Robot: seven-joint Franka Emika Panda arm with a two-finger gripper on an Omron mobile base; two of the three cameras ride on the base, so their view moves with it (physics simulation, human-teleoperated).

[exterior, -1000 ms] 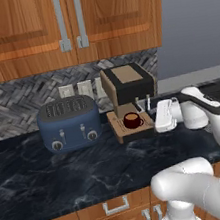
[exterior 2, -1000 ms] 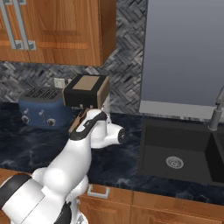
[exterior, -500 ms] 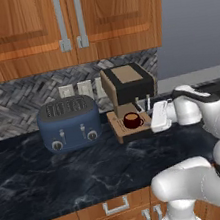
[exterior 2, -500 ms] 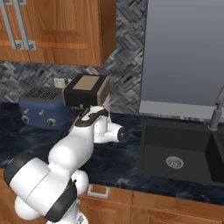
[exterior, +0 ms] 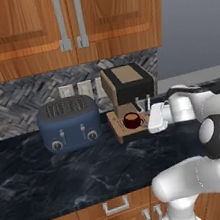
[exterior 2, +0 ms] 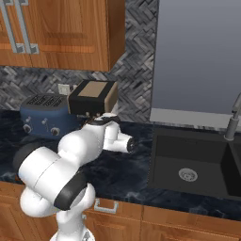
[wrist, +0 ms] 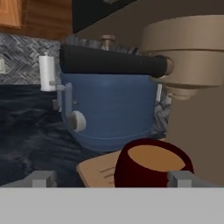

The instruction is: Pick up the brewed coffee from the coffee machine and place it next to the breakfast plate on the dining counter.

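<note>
**Mug on the drip tray, open fingers just short of it**

The brewed coffee [exterior: 131, 120] is a small dark red mug with light brown liquid inside. It stands on the slatted wooden drip tray [exterior: 121, 129] of the coffee machine [exterior: 127, 85], under the machine's small spouts. In the hand view the mug [wrist: 151, 168] sits low in the picture, at about 5 o'clock from the centre, with its rim and liquid surface plainly visible.

The gripper [wrist: 113, 178] has its two fingers spread wide. One fingertip [wrist: 40, 178] shows at roughly 8 o'clock of the hand view, and the other at roughly 4 o'clock. The mug lies between them but much closer to the 4 o'clock tip, which overlaps the mug's lower edge in the picture. Whether that tip touches the mug cannot be told. Nothing is clamped.

In the left base view the gripper [exterior: 154, 119] reaches in from 3 o'clock of the mug and ends just beside the tray's edge. In the right base view the arm bends in front of the coffee machine [exterior 2: 92, 97] and hides the mug.

The dark blue toaster [exterior: 69, 122] stands at 9 o'clock of the machine on the dark marbled counter [exterior: 52, 177]. A black sink [exterior 2: 193, 164] lies well apart at 3 o'clock of the arm in the right base view.
</note>
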